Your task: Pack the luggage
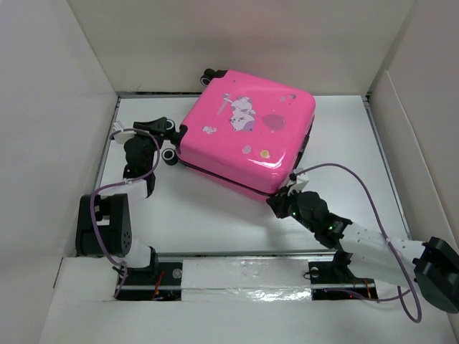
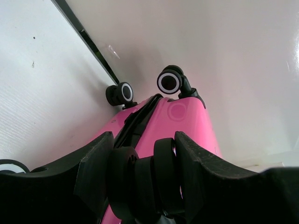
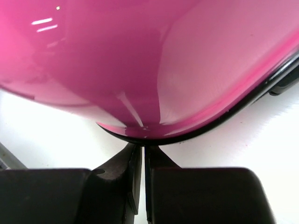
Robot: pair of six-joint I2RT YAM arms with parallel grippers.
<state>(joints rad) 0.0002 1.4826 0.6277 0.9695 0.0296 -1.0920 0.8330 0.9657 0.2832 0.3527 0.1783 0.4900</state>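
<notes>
The likeliest failure sits at the right claw. Its two black fingers are pressed almost together, with only a hairline slit between them. Their tips touch the black seam band under a rounded corner of the luggage, a bright pink hard-shell child's suitcase with a cartoon print. I cannot tell whether anything thin, such as a zip tab, is caught in that slit. If nothing is, a pull would probably slide off the glossy shell and leave the case closed.

The left claw is about half spread, its fingers clamped on either side of a black twin caster wheel at the case's opposite corner. If that grip slips, the case could roll or swivel away. Just past its tips are two more black-and-white casters.

The luggage lies flat and closed, print side up, on the white table, directly ahead of and between both claws.
</notes>
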